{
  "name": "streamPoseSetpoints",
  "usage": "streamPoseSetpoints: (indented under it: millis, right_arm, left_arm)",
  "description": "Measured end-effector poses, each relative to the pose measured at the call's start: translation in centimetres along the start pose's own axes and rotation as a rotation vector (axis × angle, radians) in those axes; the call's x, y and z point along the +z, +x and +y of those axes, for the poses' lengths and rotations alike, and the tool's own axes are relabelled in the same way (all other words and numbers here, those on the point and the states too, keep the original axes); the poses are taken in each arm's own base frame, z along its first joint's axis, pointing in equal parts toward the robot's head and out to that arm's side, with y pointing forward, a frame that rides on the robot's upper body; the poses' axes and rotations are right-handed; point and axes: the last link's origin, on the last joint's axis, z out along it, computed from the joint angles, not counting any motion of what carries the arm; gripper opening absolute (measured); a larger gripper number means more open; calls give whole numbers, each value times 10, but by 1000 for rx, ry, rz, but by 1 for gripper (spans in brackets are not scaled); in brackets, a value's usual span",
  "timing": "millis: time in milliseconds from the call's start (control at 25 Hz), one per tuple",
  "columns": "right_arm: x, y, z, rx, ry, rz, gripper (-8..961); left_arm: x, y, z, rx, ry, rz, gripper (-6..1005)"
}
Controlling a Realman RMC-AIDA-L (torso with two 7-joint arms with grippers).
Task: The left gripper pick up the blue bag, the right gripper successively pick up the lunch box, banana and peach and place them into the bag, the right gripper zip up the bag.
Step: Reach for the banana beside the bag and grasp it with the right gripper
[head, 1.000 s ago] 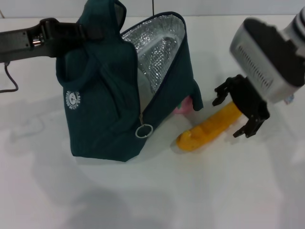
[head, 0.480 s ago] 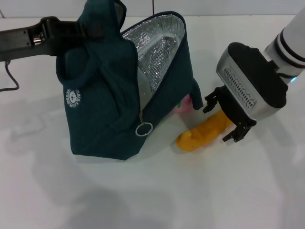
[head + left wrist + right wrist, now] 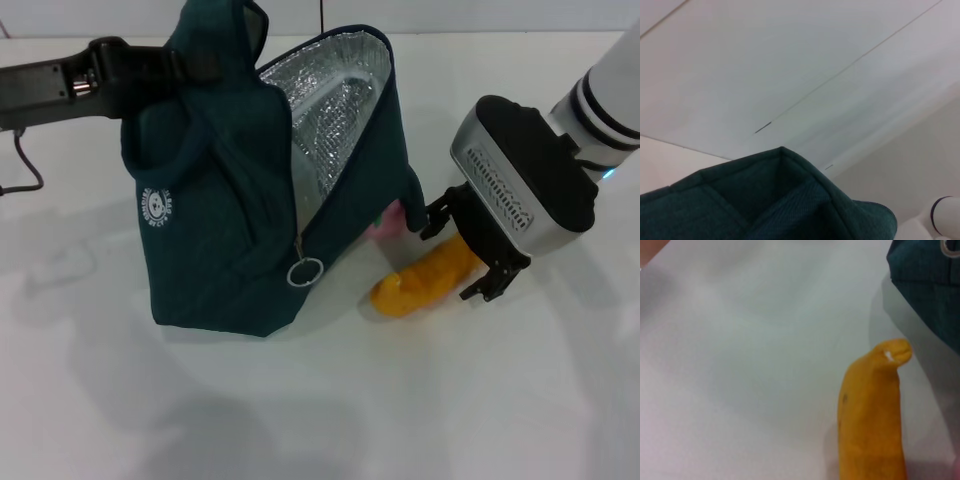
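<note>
The banana is lying on the desk just beside the bag, and your right pincer is straddling its far end with the jaws spread open, one finger on either side, not yet closed on it. The peach is peeking out pink behind the bag's flap, touching or nearly touching the fabric, apparently on the desk too. Your left pincer is holding the bag up by its top, closed on the fabric near the handles, keeping the silver-lined mouth gaping toward the right arm. You can make out a pale shape inside the lining, probably the lunch box, though that is uncertain. So, by my reading, the banana grasp is under way; the peach and the zip are waiting.
</note>
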Motion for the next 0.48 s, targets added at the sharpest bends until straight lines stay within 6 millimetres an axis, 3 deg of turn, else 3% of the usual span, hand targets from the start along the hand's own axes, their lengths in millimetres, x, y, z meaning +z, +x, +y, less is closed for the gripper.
streamPoseSetpoints:
  millis: [480]
  right_arm:
    - [6, 1, -2, 4, 15, -12, 788]
  left_arm:
    - [1, -1, 0, 1, -1, -4, 42]
